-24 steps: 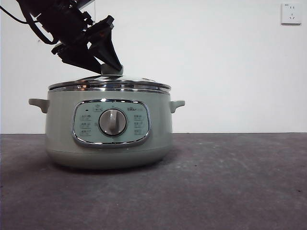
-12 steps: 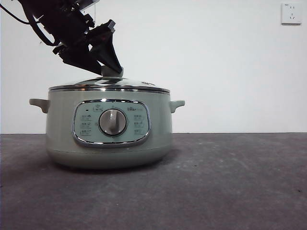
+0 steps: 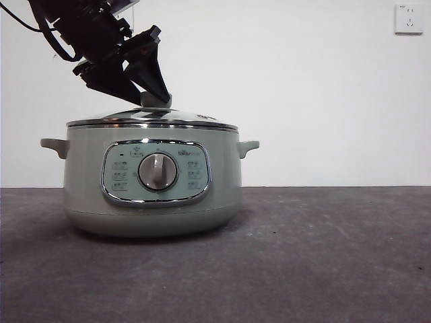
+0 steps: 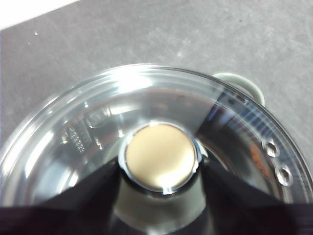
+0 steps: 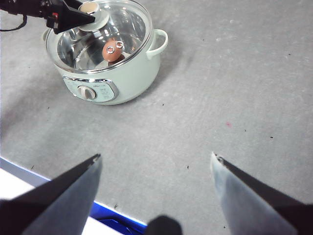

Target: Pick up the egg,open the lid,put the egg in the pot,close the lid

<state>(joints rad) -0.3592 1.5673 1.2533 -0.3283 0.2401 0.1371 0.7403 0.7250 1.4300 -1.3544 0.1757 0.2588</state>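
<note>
Lid seated, egg inside.
My left gripper (image 3: 156,99), upper left, clamps the pale green knob (image 4: 161,156) of the domed glass lid (image 3: 152,119) on the sage-green pot (image 3: 152,182); reddish-brown egg (image 5: 112,52) shows within; right gripper (image 5: 155,161) waits wide.

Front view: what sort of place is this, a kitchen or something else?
Probably a robot test bench, not a kitchen. The pot stands alone on a plain grey table before a bare white wall with one socket. The left gripper grips the lid by its knob.

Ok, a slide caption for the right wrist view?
Egg inside pot, lid on, left gripper at its knob.
</note>
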